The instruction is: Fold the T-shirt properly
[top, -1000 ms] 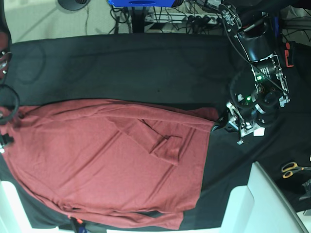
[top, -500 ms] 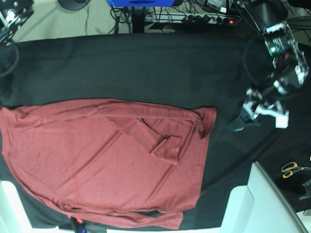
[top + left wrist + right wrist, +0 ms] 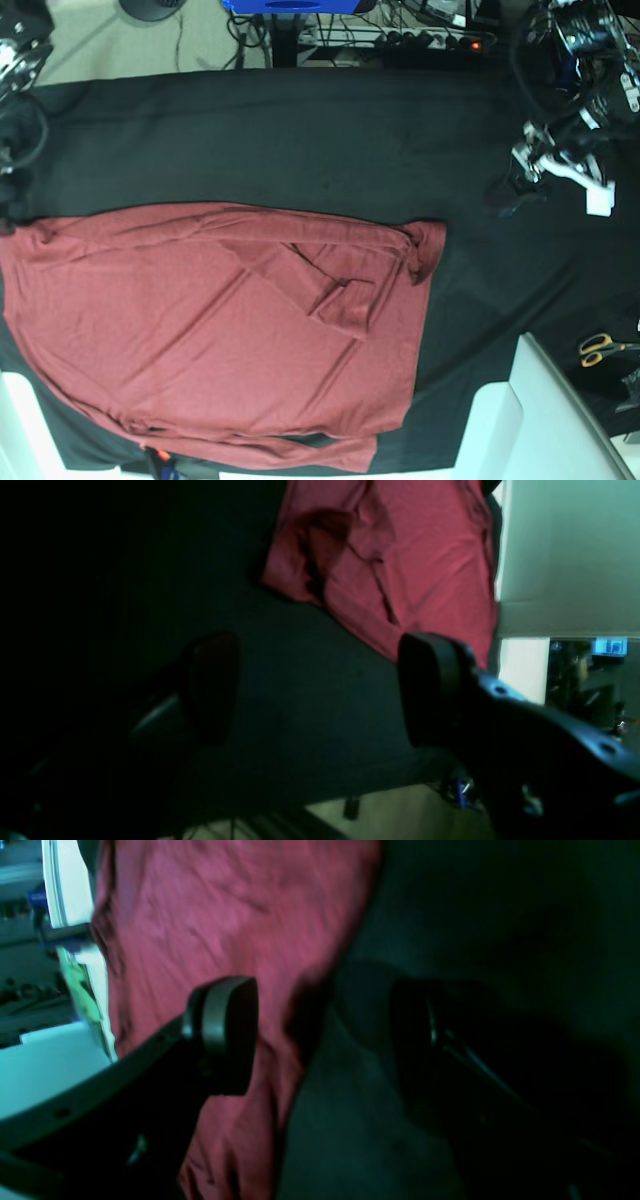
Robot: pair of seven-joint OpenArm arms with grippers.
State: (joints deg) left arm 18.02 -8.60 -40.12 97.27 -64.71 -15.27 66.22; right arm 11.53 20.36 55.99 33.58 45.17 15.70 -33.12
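The brick-red T-shirt (image 3: 220,330) lies spread over the black table cover (image 3: 300,140), one sleeve folded across its middle and its far right corner (image 3: 425,250) bunched. My left gripper (image 3: 508,192) hangs open above bare cover to the right of that corner. In the left wrist view its fingers (image 3: 430,690) stand wide apart around nothing, with the shirt (image 3: 400,555) beyond them. My right gripper (image 3: 320,1040) is open too, over the shirt's edge (image 3: 225,915) without holding it. In the base view only part of the right arm (image 3: 18,60) shows, at the top left.
Yellow-handled scissors (image 3: 600,348) lie at the right edge. White boards (image 3: 540,420) sit at the front right and front left corners. Cables and a power strip (image 3: 430,40) run behind the table, beside a blue object (image 3: 290,5).
My left gripper let go of the shirt's right corner, opened, and rose away to the far right. The right arm moved a short way but stayed low by the shirt's left edge.
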